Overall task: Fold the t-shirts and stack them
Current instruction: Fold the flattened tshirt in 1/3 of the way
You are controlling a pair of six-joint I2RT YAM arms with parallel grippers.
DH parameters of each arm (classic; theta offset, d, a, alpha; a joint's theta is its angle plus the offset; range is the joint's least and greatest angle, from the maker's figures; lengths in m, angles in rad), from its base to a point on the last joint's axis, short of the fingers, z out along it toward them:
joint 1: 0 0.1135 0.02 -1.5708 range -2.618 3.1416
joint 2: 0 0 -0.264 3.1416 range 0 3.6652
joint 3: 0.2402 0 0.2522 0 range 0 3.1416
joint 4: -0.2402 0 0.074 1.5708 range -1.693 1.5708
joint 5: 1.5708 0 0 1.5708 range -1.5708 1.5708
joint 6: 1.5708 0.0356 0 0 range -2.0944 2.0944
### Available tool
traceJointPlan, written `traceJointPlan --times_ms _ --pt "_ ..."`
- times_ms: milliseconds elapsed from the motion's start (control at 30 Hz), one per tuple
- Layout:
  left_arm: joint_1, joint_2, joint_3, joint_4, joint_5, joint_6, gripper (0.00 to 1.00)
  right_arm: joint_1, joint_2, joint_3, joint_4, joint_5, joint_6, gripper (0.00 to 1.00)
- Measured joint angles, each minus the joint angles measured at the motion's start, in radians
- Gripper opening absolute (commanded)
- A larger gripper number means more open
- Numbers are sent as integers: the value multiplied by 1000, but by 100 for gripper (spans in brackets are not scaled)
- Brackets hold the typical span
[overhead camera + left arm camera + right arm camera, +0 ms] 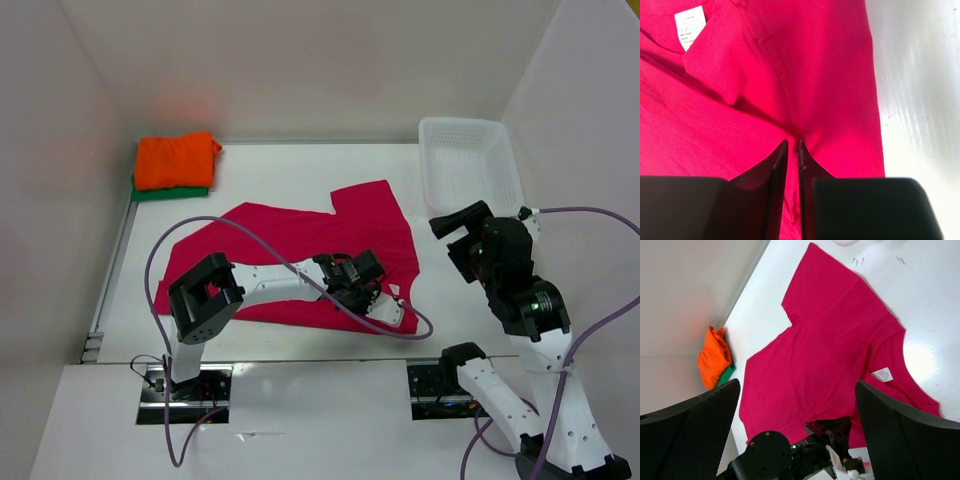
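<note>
The left pincer (793,146) is closed on a fold of the magenta-red t-shirt (300,240), which lies spread on the bench (280,170), the right pincer (796,390) hangs wide open and empty, and the folded orange t-shirt (176,159) lies atop the green t-shirt (170,192) at the far-left corner.

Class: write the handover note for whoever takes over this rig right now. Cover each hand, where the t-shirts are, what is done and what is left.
Left hand: nearly shut, pinching a ridge of the magenta-red t-shirt near its collar.
Right hand: open, holding nothing, raised beside the white basket.
Shirts: the orange t-shirt lies folded on the green t-shirt in the far left corner. The magenta-red one is spread mid-table.
Done: two folded and stacked.
Left: fold the magenta-red one and add it to the stack.
</note>
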Motion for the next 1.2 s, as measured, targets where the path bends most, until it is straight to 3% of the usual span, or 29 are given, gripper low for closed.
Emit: traceJointPlan --times_ms 67,200,333,400,433,533,867,1200 --pt "0 0 0 -4 5 2 20 0 2 -2 1 -1 -3 100" --pt "0 0 0 -27 11 7 36 0 8 -2 2 -3 -7 100" --pt "0 0 -3 -58 30 8 39 0 9 -2 2 -3 -7 100" --pt "0 0 -6 -65 32 6 30 0 9 -2 3 -4 -7 100" --pt "0 0 -7 -67 31 6 17 0 9 -2 4 -5 -7 100" --pt "0 0 -8 -65 27 2 0 0 9 -2 8 -6 -9 100" --pt "36 0 -8 -48 0 -46 0 0 9 -2 9 -14 -19 100" --pt "269 0 35 0 -47 -190 0 0 9 -2 9 -22 -22 100"
